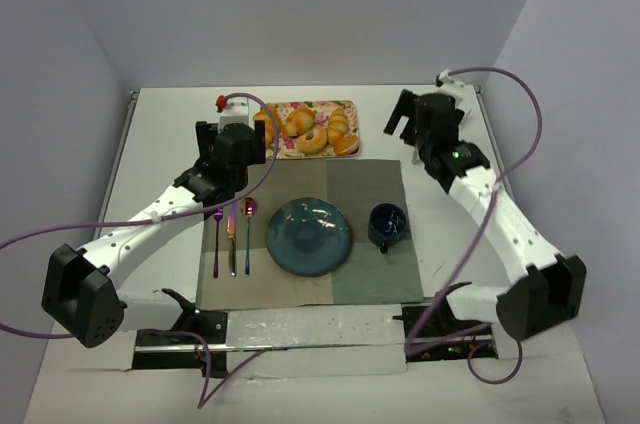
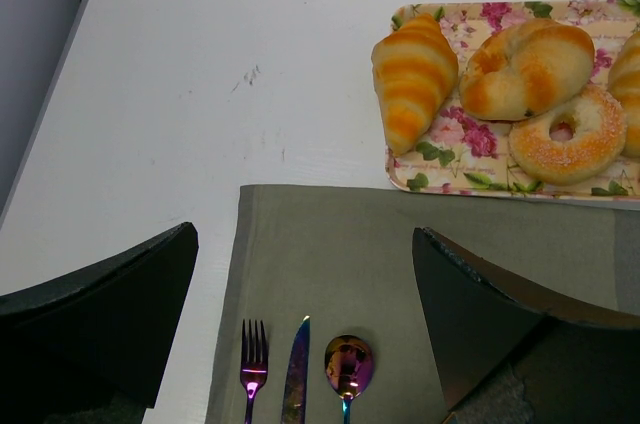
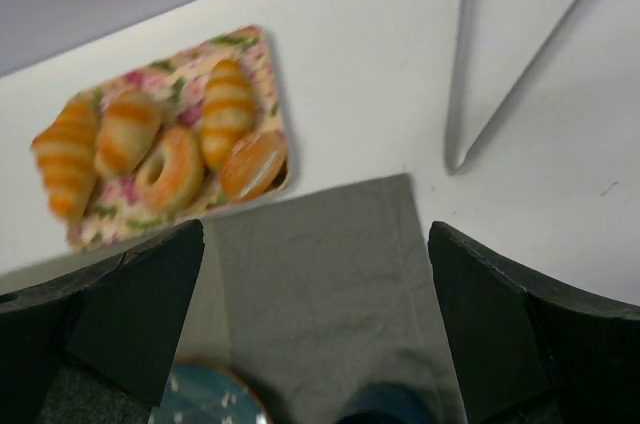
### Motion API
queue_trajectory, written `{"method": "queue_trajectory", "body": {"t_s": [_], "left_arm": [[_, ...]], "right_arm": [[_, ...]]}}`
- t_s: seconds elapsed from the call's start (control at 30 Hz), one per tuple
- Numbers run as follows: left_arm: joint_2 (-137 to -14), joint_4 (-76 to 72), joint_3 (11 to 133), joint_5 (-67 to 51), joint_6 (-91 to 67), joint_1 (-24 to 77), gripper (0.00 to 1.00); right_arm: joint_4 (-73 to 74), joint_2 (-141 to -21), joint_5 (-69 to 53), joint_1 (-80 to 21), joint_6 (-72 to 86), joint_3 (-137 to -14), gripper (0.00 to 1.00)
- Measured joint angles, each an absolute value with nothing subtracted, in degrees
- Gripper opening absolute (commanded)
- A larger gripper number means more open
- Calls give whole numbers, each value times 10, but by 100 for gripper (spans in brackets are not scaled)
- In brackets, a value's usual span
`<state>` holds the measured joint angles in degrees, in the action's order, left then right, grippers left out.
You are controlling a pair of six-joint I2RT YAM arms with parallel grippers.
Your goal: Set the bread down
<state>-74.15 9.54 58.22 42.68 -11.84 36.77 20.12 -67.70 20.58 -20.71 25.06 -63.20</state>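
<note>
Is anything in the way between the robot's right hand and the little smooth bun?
Nothing visible. The right gripper hangs open, and the bun sits at the near right corner of the tray, with only bare mat and table between them. A striped roll lies right beside it.

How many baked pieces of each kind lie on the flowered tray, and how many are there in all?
Croissant-like rolls: 3
Ring doughnut: 1
Smooth oval bun: 1
Total: 5
</note>
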Motion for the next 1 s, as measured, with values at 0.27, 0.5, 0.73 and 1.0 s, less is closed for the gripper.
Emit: {"method": "queue_trajectory", "body": {"t_s": [0.27,0.5,0.73,1.0], "left_arm": [[-742,96,582,427,-118,369,99],[-742,96,582,429,-118,370,99],[-742,96,582,429,-118,370,99],[-741,96,582,429,-118,370,99]], "right_arm": [[269,-930,204,-99,304,-798,100],[329,-1120,190,-54,329,-912,100],[368,-1185,191,-26,337,-972,100],[373,-1221,192,-13,336,-1002,100]]}}
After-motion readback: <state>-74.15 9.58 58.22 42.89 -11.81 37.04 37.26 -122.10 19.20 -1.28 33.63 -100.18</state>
